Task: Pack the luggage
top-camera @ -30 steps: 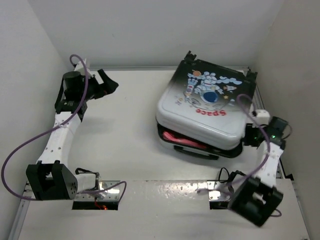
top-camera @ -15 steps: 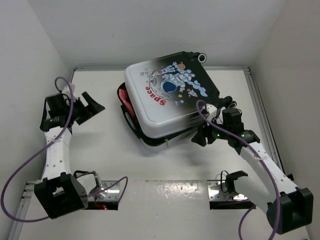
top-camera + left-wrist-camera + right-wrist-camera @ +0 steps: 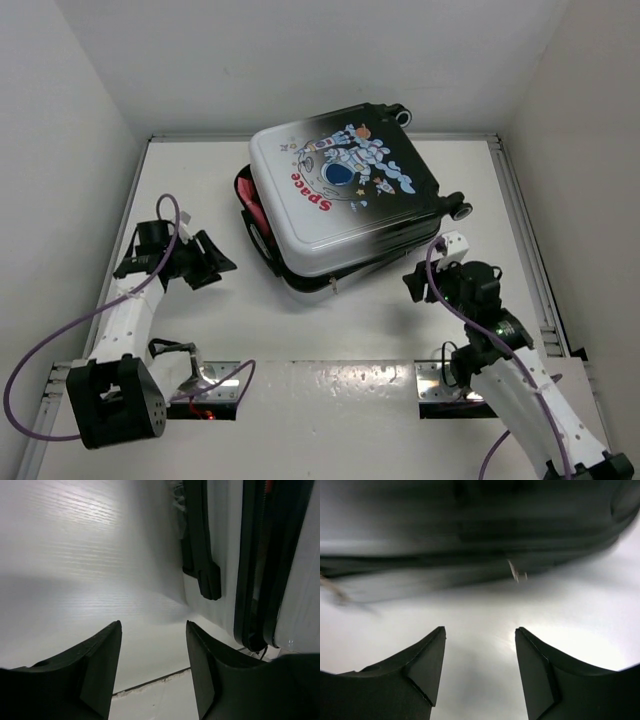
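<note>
The luggage (image 3: 340, 215) lies flat on the far middle of the table (image 3: 200, 190), printed lid on top. The lid is down but not fully shut, and something pink (image 3: 252, 210) shows in the gap on its left side. Its wheels (image 3: 461, 211) point right. The left gripper (image 3: 210, 262) sits near that left side, fingers spread and empty. The right gripper (image 3: 412, 283) sits near the suitcase's near right corner, also spread and empty.
</note>
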`<act>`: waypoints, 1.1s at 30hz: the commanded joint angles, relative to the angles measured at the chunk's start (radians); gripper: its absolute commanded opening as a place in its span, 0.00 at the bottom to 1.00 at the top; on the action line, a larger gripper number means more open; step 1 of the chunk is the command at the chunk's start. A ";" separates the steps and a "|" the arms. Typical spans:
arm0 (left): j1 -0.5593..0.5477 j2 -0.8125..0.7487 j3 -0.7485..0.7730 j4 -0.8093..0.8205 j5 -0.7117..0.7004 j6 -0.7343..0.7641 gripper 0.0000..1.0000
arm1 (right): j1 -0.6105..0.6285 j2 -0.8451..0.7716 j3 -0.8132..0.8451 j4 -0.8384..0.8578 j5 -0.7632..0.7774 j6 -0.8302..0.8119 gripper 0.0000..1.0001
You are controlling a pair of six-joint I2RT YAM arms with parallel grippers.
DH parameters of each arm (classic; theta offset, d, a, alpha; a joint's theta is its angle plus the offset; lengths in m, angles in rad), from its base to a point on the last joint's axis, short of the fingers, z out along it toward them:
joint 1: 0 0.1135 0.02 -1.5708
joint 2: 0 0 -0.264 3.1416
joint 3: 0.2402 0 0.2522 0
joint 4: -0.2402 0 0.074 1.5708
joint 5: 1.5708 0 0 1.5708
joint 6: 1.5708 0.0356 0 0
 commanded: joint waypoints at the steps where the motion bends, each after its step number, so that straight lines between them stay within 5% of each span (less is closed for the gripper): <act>1: -0.087 -0.002 -0.008 0.133 -0.026 -0.118 0.61 | 0.005 -0.004 -0.058 0.071 0.170 0.059 0.58; 7: -0.215 0.033 0.012 0.220 -0.095 -0.206 0.71 | -0.025 0.068 -0.044 0.114 0.242 0.046 0.55; 11: -0.196 0.022 0.127 0.230 -0.170 -0.156 0.86 | -0.135 0.012 0.135 0.023 0.061 -0.036 0.63; 16: -0.152 0.056 0.231 0.301 -0.158 -0.146 0.82 | -0.183 0.002 0.324 -0.021 -0.087 -0.062 0.66; 22: -0.152 0.114 0.262 0.467 -0.078 -0.178 0.72 | -0.205 0.204 0.436 0.233 0.172 -0.105 0.58; 30: -0.152 0.196 0.357 0.503 -0.086 -0.169 0.84 | -0.528 0.739 0.784 0.131 -0.266 0.144 0.79; 33: -0.152 0.205 0.371 0.535 -0.132 -0.160 0.86 | -0.613 0.852 0.882 0.218 -0.436 0.291 0.83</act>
